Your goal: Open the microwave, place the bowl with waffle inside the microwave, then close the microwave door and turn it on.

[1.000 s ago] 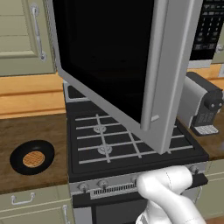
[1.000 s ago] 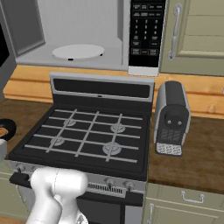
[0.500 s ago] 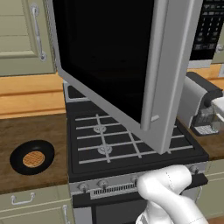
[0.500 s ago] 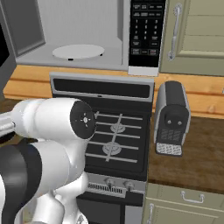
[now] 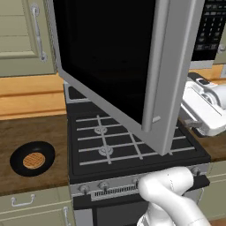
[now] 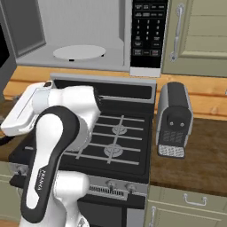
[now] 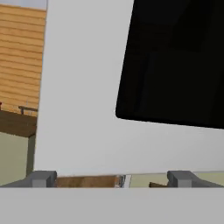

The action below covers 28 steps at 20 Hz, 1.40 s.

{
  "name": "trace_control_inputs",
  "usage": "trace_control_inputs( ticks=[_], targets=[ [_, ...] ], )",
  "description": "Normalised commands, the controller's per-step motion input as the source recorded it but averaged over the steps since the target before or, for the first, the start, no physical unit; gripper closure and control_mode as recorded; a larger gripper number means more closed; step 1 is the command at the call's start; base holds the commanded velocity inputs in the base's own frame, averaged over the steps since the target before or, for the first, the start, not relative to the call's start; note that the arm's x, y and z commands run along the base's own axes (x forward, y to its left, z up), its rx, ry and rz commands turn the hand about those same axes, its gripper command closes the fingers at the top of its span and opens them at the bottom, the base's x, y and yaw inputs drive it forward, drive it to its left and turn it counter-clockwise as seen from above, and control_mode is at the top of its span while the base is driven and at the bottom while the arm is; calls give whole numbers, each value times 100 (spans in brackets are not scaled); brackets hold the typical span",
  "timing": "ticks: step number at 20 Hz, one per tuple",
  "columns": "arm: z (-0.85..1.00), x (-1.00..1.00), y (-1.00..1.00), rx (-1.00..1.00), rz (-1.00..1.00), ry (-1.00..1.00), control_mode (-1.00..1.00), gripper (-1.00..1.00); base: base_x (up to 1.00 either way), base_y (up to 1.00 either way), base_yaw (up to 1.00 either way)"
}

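Observation:
The microwave (image 6: 88, 40) stands open above the stove, showing its white turntable (image 6: 80, 52) and black keypad (image 6: 148, 31). Its door (image 5: 110, 66) is swung far out over the stove, with the silver bar handle (image 5: 156, 66) at the free edge. A black bowl (image 5: 32, 159) holding the golden waffle (image 5: 34, 160) rests on the wooden counter to the left of the stove. My arm (image 5: 205, 110) is raised beside the door's free edge. In the hand view my gripper (image 7: 111, 178) is open and empty, facing the door's silver frame (image 7: 78, 109) and black window (image 7: 175, 61) from close by.
The black gas stove (image 6: 115, 137) lies under the open door. A dark coffee machine (image 6: 174, 119) stands on the counter to the stove's right. Beige cabinets (image 5: 22, 35) flank the microwave. My elbow (image 6: 57, 133) rises over the stove's front left.
My arm has swung into view, and the hand now sits by the door's free edge. Door, bowl and waffle have not moved.

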Motion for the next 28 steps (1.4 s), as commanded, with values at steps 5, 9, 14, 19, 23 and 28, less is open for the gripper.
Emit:
trace_control_inputs(
  ticks=[5, 9, 14, 19, 23, 28],
  targets=[
    [18, 0, 48, 3, 0, -10, -100, -100, 0, 0, 0],
    [8, 9, 68, 1, 0, -4, -100, -100, 0, 0, 0],
    [8, 18, 61, 1, 0, 0, -100, -100, 0, 0, 0],
    [5, 0, 69, 0, 2, 0, -100, -100, 0, 0, 0],
    [0, 0, 71, 0, 0, 0, -100, -100, 0, 0, 0],
    [2, 0, 36, 0, 0, 1, -100, -100, 0, 0, 0]
  ],
)
